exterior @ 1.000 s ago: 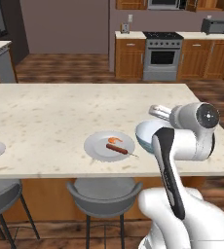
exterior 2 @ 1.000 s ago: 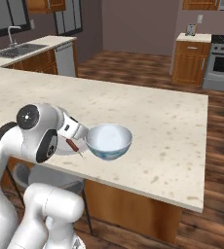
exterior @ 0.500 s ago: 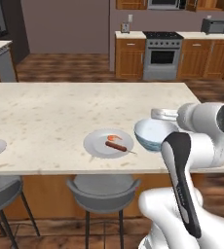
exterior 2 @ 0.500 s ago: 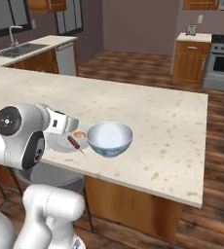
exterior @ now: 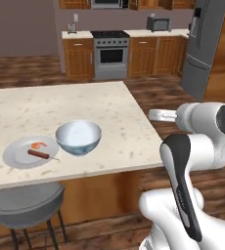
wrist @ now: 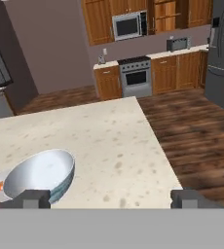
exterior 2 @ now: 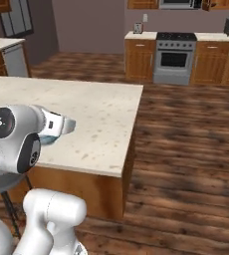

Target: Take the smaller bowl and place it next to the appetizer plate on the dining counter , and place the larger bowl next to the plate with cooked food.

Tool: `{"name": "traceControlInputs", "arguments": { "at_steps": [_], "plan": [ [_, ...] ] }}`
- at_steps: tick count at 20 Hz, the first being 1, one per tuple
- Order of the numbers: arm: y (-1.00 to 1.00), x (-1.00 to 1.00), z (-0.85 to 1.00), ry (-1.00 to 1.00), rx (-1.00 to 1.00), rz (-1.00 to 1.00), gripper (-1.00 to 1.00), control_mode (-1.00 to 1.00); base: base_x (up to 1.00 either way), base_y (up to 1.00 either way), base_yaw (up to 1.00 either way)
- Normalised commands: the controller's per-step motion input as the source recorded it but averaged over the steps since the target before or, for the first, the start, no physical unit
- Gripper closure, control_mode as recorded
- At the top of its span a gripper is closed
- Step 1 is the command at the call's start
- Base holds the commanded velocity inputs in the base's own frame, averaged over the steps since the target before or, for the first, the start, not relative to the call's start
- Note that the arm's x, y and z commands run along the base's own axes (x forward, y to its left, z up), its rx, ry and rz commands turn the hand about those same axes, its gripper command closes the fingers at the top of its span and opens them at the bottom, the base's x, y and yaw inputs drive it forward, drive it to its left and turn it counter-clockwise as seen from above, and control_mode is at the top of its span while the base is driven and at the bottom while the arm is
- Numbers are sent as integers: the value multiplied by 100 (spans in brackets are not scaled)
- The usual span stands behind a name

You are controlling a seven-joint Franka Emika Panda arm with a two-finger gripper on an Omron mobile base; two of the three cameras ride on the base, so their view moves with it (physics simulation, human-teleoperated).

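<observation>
We note the larger bowl (exterior: 78, 138) standing upright on the worktop (exterior: 60, 112), near its front edge. Just to the bowl's left sits the plate with cooked food (exterior: 24, 152), carrying a brown sausage-like stick and an orange piece; bowl and plate are just beside each other, and we cannot tell whether their rims touch. In the hand view the bowl (wrist: 38, 175) sits at lower left, pale bluish inside, with a sliver of the plate at the left edge.

The tool (wrist: 109, 199) is spread wide, its two dark fingertips (wrist: 33, 198) far apart with nothing between them. It is clear of the bowl, off to the bowl's right.

We see a grey round stool (exterior: 26, 207) below the worktop's front edge. A stove (exterior: 110, 53) stands among wooden cabinets on the far wall, a refrigerator (exterior: 205, 44) to the right.
</observation>
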Motion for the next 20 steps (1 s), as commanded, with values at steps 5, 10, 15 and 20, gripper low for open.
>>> {"name": "traceControlInputs", "arguments": {
  "at_steps": [5, 10, 15, 20],
  "plan": [
    [0, 0, 0, 0, 0, 0, -100, 100, 33, -100, -24],
    [0, 0, 0, 0, 0, 0, -100, 100, 64, -100, -15],
    [0, 0, 0, 0, 0, 0, -100, 100, 99, -100, -2],
    [0, 0, 0, 0, 0, 0, -100, 100, 85, -100, 1]
  ]
}}
